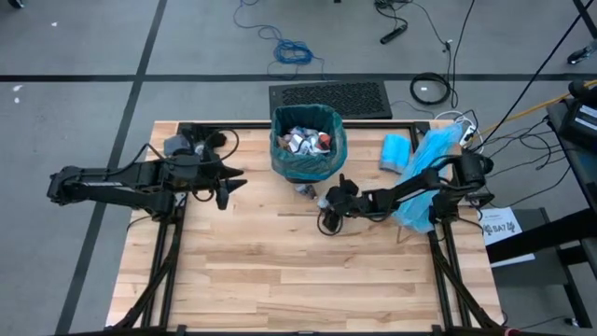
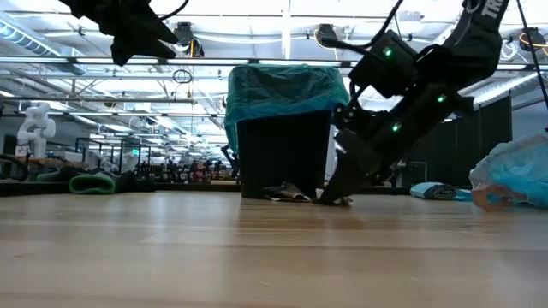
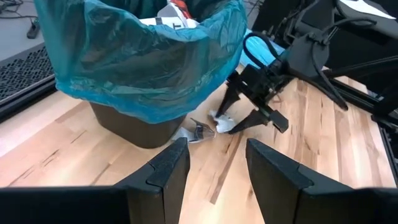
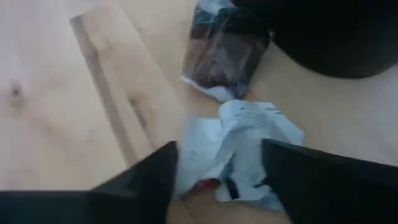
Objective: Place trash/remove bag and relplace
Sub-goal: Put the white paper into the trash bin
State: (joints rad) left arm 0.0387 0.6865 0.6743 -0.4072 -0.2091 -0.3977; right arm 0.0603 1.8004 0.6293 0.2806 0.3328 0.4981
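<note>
Trash scrap (image 4: 245, 149) between right gripper's (image 4: 217, 177) spread fingers, arm angled down

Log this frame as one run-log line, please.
phase: picking floor scraps | right gripper: open, straddling white wrapper on table beside bin | left gripper: open, waiting aloft | bag: in bin, holding trash

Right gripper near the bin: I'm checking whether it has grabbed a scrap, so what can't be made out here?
- Right gripper: fingers straddle the white wrapper; contact is unclear, since the right wrist view is blurred.
- Dark wrapper: print unreadable.
- Bin contents: hidden by the bag in the low view.
</note>
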